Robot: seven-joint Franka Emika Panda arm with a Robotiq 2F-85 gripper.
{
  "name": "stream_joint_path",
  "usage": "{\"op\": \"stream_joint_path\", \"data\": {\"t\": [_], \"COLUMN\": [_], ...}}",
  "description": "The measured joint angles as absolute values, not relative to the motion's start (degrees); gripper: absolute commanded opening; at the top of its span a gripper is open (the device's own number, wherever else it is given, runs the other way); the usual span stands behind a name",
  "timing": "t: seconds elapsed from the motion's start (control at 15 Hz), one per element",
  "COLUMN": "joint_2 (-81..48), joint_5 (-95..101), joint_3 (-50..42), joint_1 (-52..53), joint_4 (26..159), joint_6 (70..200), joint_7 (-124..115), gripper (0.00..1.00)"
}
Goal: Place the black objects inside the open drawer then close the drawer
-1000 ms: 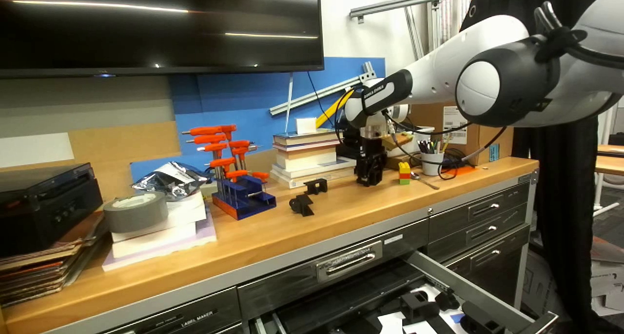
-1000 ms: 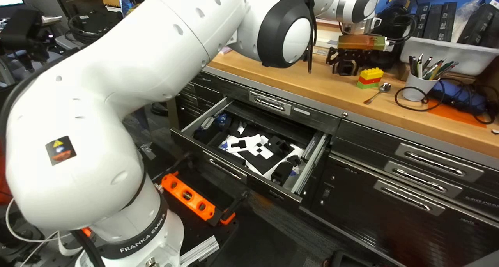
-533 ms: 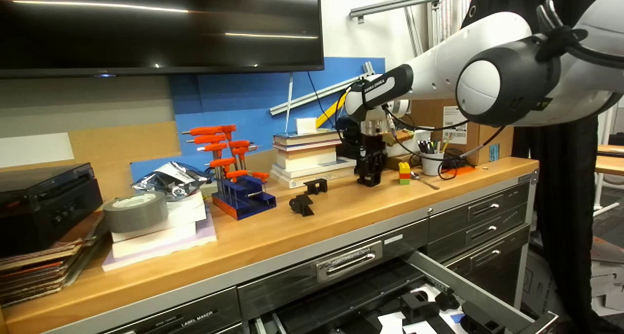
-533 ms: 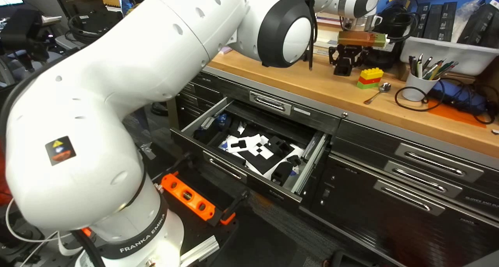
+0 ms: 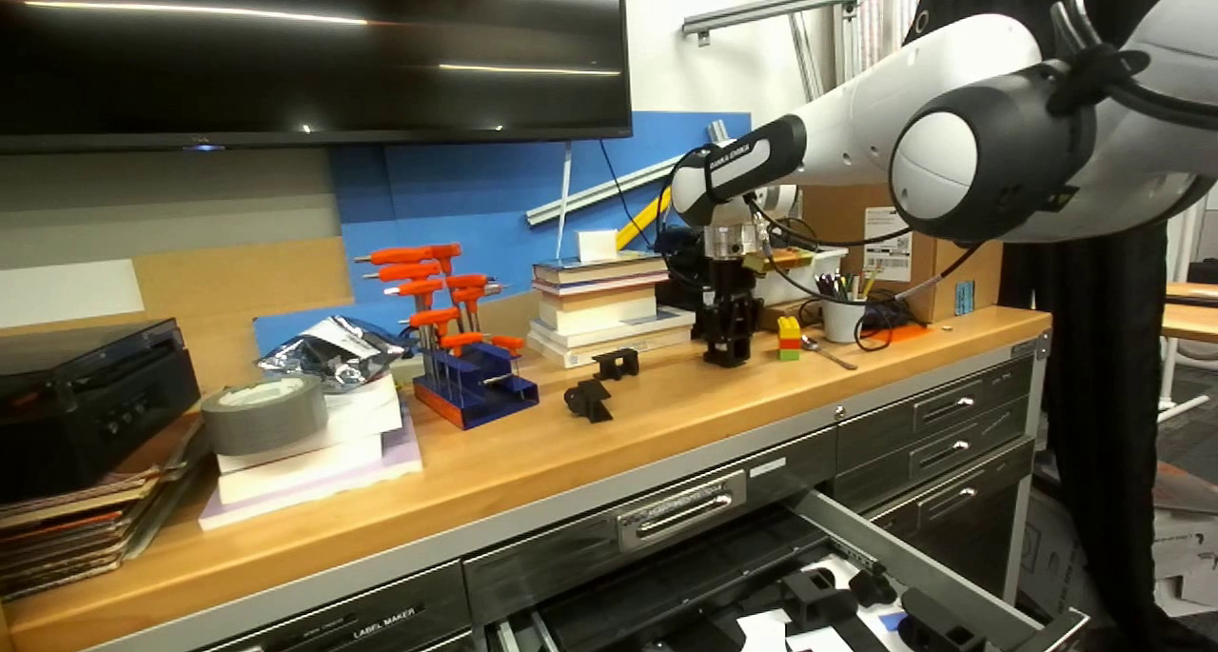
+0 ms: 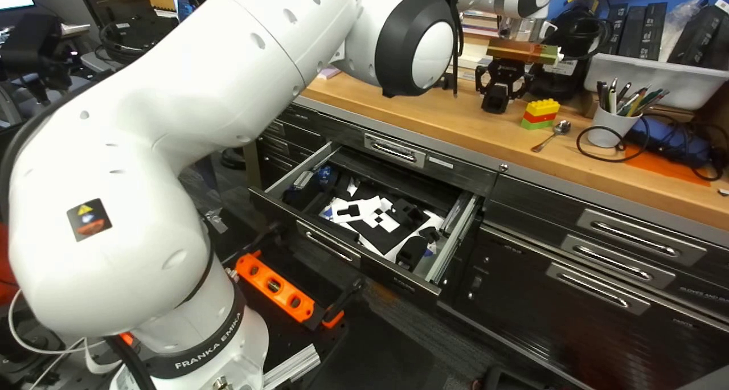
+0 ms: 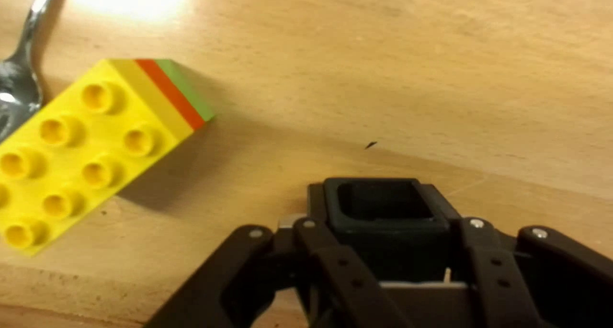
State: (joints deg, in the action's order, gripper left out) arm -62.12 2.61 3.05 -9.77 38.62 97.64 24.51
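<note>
While hand (image 6: 500,91) grips black block (image 7: 390,232), arm base (image 6: 196,347) reads "FRANKA EMIKA".

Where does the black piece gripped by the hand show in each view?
In an exterior view: the black piece, right of centre, left of the toy bricks.
In an exterior view: the black piece, upper right, left of the toy bricks.
Wrist view: the black piece, below and right of centre.
Shared landmark: the toy bricks, yellow on top.
</note>
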Motion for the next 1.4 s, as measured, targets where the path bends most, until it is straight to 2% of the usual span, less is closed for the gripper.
{"op": "stream_joint_path", "data": {"t": [0.27,0.67,1.4], "joint_2": [-58.14,-49.13,-32.42], "joint_5": [0.66,-1.84,-2.82], "joint_3": [4.88,6.77,2.48], "joint_1": [-8.82,-8.69,-6.78], "joint_4": [44.00,58.84,88.20], "joint_6": [95.74,97.62,113.58], "joint_7": [20.64,17.19,3.66], "gripper": [0.25,0.25,0.25]}}
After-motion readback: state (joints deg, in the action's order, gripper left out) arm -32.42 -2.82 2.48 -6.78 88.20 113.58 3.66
